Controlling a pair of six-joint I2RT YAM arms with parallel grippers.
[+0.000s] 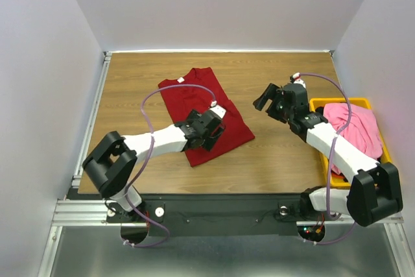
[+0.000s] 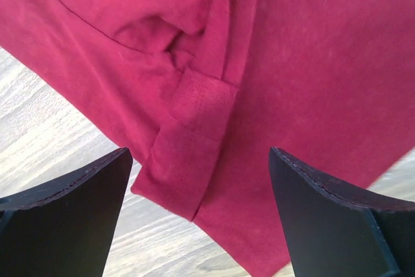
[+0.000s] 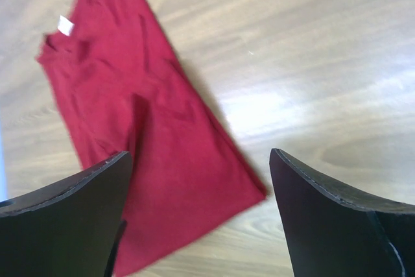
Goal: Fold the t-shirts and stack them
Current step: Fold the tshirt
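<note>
My left claw (image 2: 200, 154) hangs wide open, empty, over the dark red t-shirt (image 1: 194, 98); my right claw (image 1: 267, 100), at its 3 o'clock, gapes empty above the desk (image 1: 279, 160).

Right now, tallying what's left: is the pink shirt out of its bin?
No, the pink shirt lies in the yellow bin.
</note>
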